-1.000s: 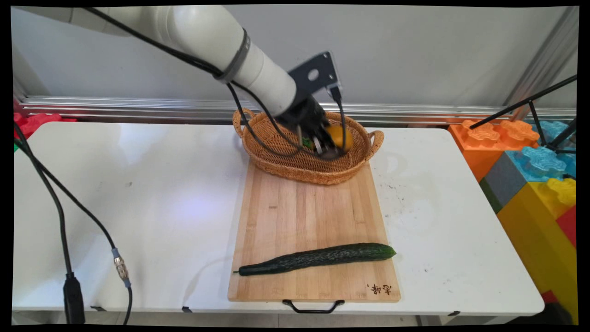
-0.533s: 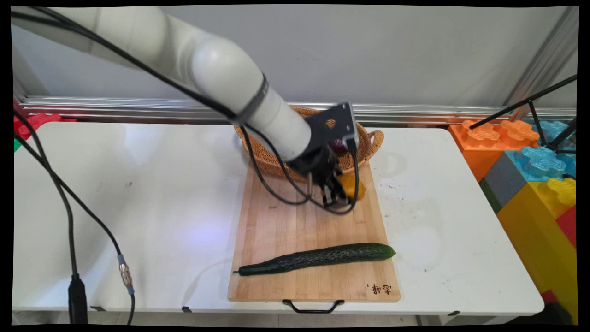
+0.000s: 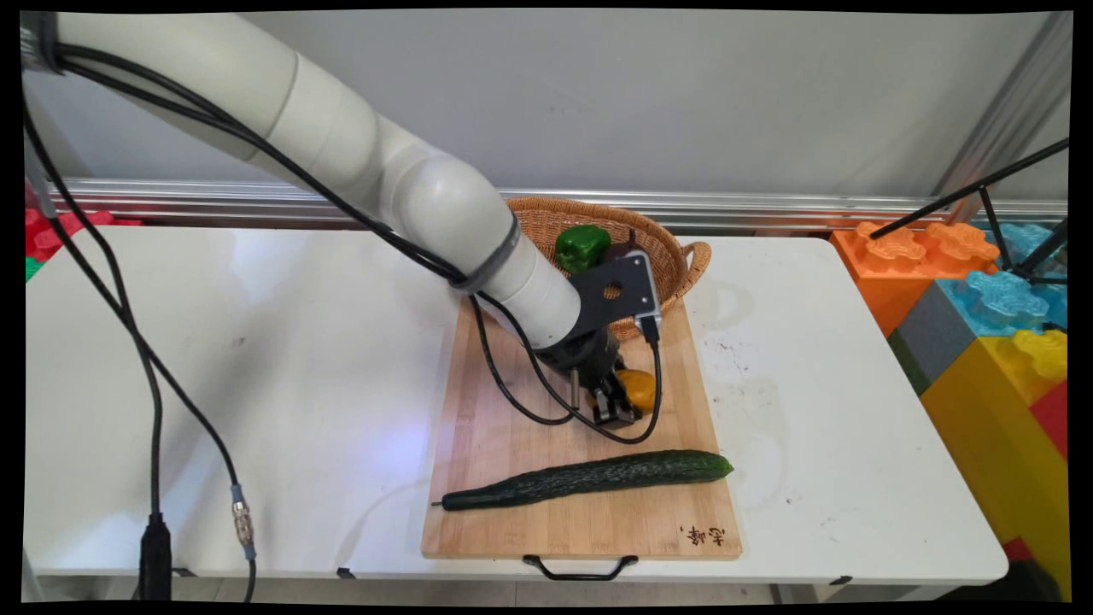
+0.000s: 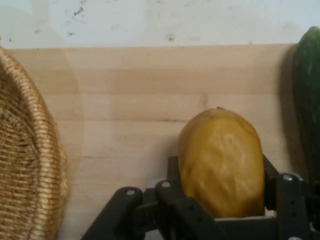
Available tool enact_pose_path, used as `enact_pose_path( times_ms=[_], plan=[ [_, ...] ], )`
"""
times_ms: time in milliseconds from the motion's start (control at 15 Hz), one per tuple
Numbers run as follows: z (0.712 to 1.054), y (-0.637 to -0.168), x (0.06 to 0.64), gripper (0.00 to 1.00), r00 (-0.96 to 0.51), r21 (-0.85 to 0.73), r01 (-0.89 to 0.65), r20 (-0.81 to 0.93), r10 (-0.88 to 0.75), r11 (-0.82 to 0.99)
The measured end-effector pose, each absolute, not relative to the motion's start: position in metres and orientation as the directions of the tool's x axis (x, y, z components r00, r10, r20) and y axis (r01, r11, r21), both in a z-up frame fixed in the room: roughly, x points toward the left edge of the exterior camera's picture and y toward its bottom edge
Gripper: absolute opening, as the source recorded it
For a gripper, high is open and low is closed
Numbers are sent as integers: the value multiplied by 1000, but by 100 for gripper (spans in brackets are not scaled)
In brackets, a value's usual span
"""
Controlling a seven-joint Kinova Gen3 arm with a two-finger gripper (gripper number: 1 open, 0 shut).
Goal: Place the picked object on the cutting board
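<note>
Nearby — cucumber (image 3: pixel 589 479), basket (image 3: pixel 675 256), gripper (image 3: pixel 616 401) clasping mango (image 4: pixel 221 161)

The basket (image 3: pixel 649 248) is half hidden behind the arm; in the hand view its rim (image 4: pixel 30 150) runs off the left edge. There the cucumber (image 4: pixel 309 95) is a sliver cut by the right edge, and the yellow fruit's (image 4: pixel 221 162) lower end sinks behind the linkage (fingertips unseen).

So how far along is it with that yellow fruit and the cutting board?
Done: the yellow fruit is out of the wicker basket and over the cutting board. In hand: the gripper has its jaws shut on it, low near the cucumber. Left: letting go; a green pepper sits in the basket.
</note>
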State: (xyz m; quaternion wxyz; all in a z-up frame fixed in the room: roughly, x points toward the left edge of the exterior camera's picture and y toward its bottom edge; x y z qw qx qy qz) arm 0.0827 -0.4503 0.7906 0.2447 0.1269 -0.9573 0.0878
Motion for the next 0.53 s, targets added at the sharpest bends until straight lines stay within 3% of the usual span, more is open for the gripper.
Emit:
enact_pose_path(
  times_ms=[200,267,533],
  plan=[
    [781,-449,81,0,-852,-101,-294,479,-212,951],
    [780,-449,80,100,-851,-100,-294,479,-213,950],
    [781,-451,77,100,-849,-103,-302,481,-218,948]
  ],
)
